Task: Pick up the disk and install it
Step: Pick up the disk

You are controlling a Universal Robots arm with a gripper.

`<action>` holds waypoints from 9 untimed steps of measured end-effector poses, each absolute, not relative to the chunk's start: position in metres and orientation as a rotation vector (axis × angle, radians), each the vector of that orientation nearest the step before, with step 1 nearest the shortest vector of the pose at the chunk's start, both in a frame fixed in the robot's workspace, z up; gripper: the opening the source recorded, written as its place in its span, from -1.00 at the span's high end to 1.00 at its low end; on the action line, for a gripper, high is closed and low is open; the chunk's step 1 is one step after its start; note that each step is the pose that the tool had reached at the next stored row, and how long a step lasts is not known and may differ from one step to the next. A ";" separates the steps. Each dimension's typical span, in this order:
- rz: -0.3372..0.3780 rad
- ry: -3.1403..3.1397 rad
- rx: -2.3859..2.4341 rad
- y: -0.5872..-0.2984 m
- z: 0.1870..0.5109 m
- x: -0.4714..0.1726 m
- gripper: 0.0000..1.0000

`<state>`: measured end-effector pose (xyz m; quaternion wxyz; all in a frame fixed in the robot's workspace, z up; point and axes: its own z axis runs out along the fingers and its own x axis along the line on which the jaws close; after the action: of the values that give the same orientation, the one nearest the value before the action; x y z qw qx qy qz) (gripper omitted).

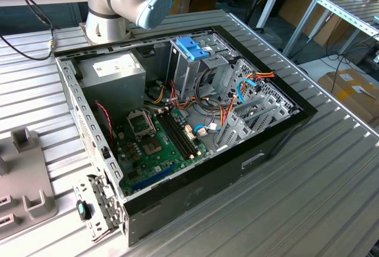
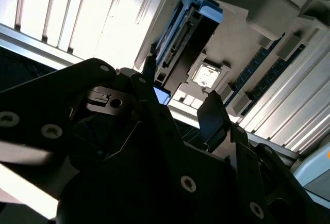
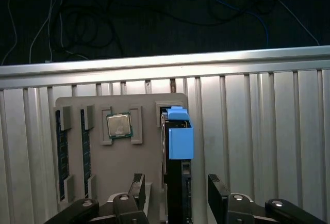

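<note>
While the gripper (image 3: 176, 180) straddles the disk (image 3: 180, 144) at the holder plate's (image 3: 147, 157) edge, fingers wide, you are at pickup; closing likely demands centred alignment.

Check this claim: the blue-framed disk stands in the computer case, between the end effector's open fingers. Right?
No. The first wrist view shows the disk standing in the grey holder, not the computer case; it is between the end effector's open fingers.

Blue plastic-framed disk (image 3: 180, 144), ribbed matt metal table (image 3: 258, 131)
</note>
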<state>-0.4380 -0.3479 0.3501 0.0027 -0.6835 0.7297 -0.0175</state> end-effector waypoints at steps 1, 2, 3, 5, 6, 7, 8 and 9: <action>-0.055 2.288 -2.144 -0.348 0.350 -0.438 -0.20; -0.055 2.288 -2.144 -0.348 0.350 -0.438 -0.20; -0.055 2.288 -2.144 -0.348 0.350 -0.438 -0.20; -0.055 2.289 -2.144 -0.348 0.350 -0.438 -0.20; -0.054 2.289 -2.144 -0.348 0.350 -0.438 -0.20; -0.055 2.289 -2.144 -0.348 0.350 -0.438 -0.20; -0.054 2.289 -2.144 -0.348 0.350 -0.438 -0.20; -0.054 2.289 -2.144 -0.348 0.349 -0.438 -0.20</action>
<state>-0.4380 -0.3479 0.3493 0.0027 -0.6835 0.7297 -0.0174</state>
